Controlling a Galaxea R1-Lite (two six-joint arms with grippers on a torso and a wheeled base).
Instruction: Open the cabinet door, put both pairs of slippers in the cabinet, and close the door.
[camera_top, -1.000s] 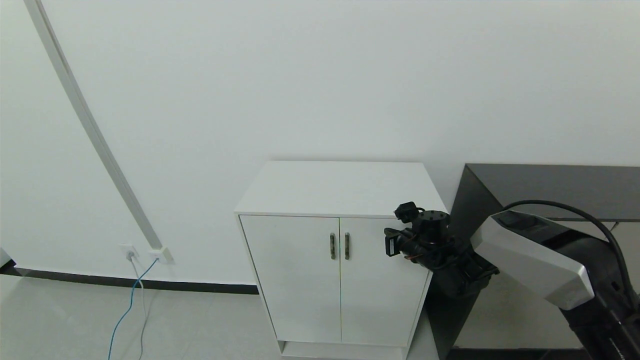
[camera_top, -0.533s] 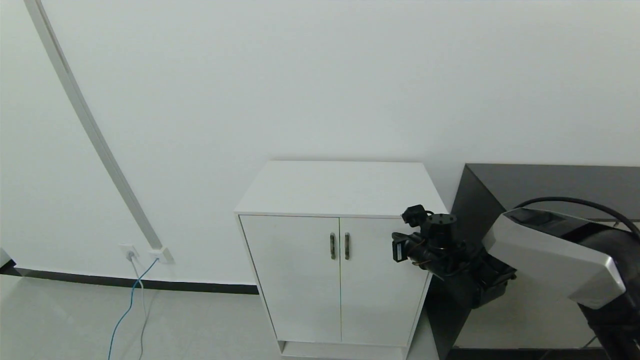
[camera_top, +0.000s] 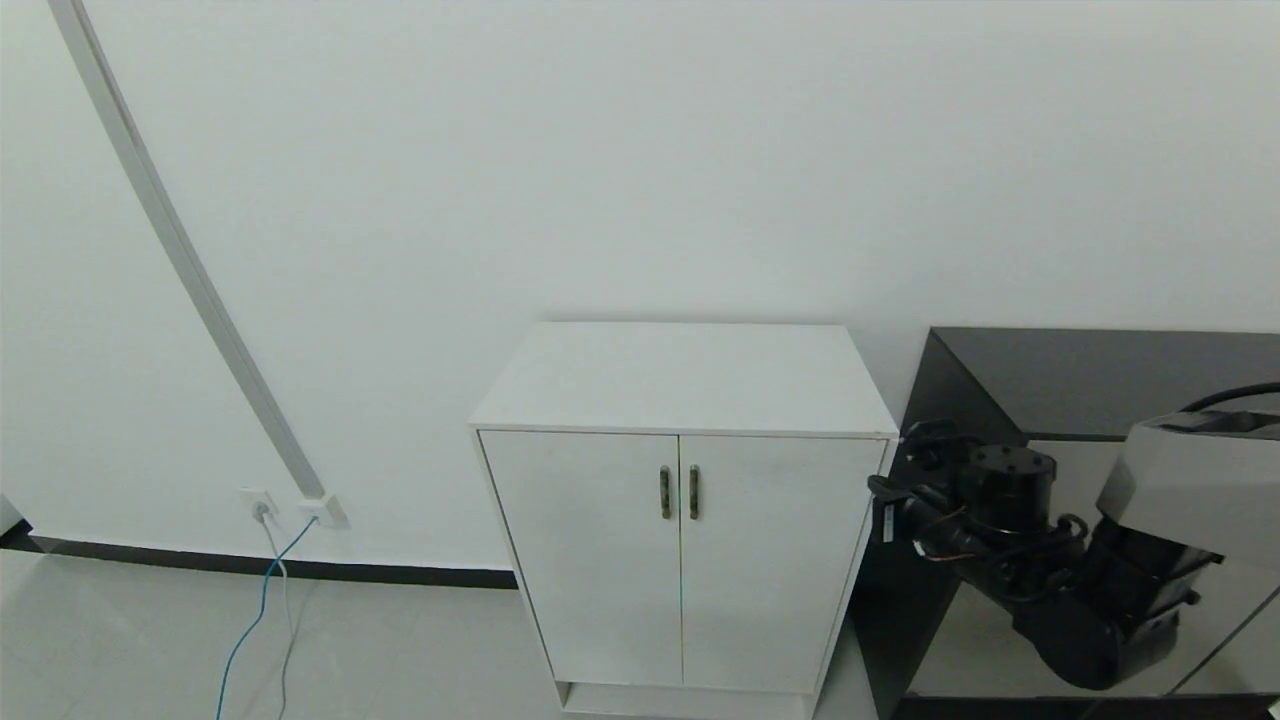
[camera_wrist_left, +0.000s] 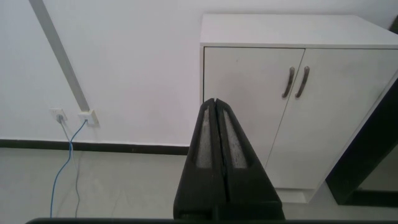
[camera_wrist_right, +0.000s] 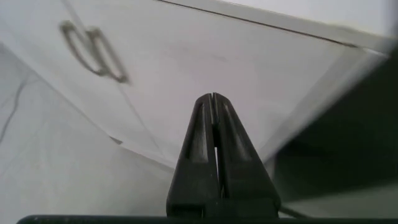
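Two doors on the white cabinet (camera_top: 680, 385), both shut flush: left door (camera_top: 590, 560) and right door (camera_top: 765, 560). Whatever is inside is hidden behind them. Two dark upright handles (camera_top: 665, 492) sit side by side at the centre seam, high on the doors. The cabinet stands on the floor (camera_top: 120, 640), back against the white wall (camera_top: 640, 150).

Just beside the cabinet's right side is a black counter (camera_top: 1100, 365); there is a clear gap between them. The right arm (camera_top: 1060, 570) is low in front of that counter, just right of the cabinet's right edge and clear of the doors. Its right claw (camera_wrist_right: 213, 98) is pressed together, pinching nothing, and points at the right door. The left claw (camera_wrist_left: 215, 102) is also pressed together with nothing in it, well back from the cabinet, aimed roughly at the left door.

Left of the cabinet, two sockets (camera_top: 258, 500) sit low on the wall. A blue cable (camera_top: 250, 625) and a grey one drop from them to the floor. A pale conduit (camera_top: 170, 240) slants up the wall from the sockets. Black skirting (camera_top: 280, 568) runs along the wall base.
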